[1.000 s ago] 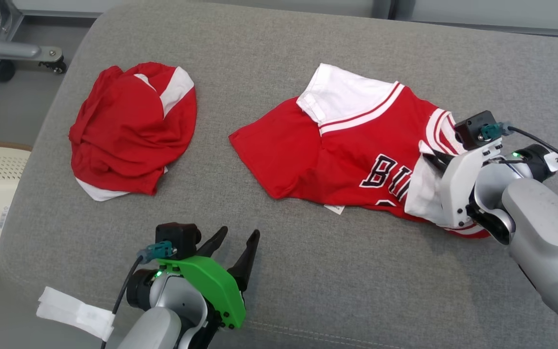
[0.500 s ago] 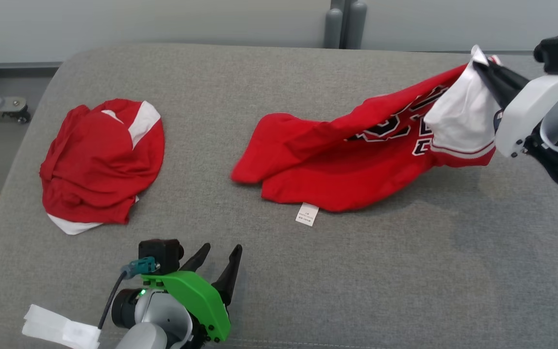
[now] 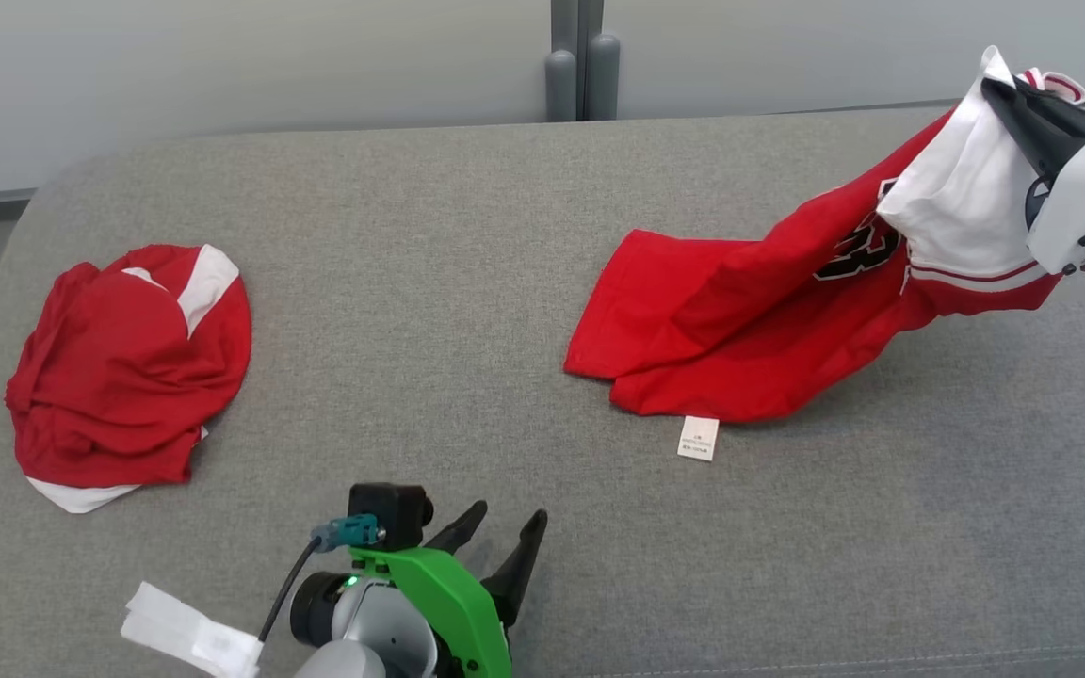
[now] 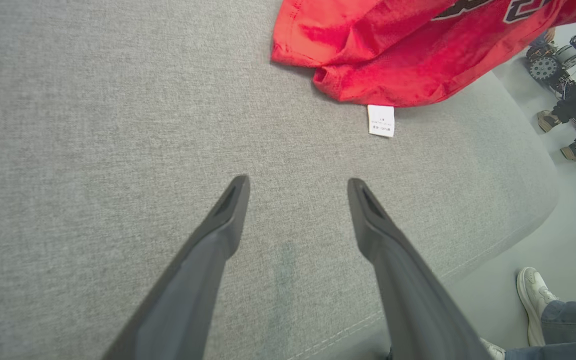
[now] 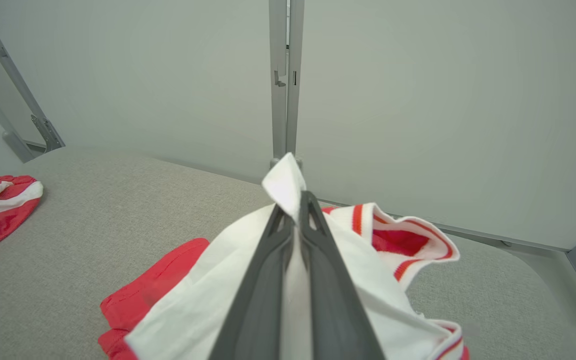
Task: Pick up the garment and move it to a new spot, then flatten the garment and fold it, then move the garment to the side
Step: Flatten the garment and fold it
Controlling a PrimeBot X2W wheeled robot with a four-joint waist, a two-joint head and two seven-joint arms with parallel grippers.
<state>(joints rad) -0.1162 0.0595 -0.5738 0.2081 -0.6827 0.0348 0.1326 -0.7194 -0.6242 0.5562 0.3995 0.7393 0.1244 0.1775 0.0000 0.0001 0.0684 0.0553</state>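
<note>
Red jersey [image 3: 750,330]: white end clamped between the closed jaws of right gripper [image 3: 993,87], raised at far right; red hem trails on grey cushion [image 3: 411,282], care label [image 3: 699,438] on its near side
Left gripper [image 3: 510,515]: jaws apart, over the cushion's near edge
Second red garment [image 3: 128,367]: bunched, left, well apart
Hard to make out: jersey lettering folded, unreadable; right arm cut off at the view's edge

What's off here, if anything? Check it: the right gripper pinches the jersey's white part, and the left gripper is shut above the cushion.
The left gripper is not shut: the left wrist view shows it open, empty, above the cushion. The rest stands: the right gripper pinches the jersey by its white part.
</note>
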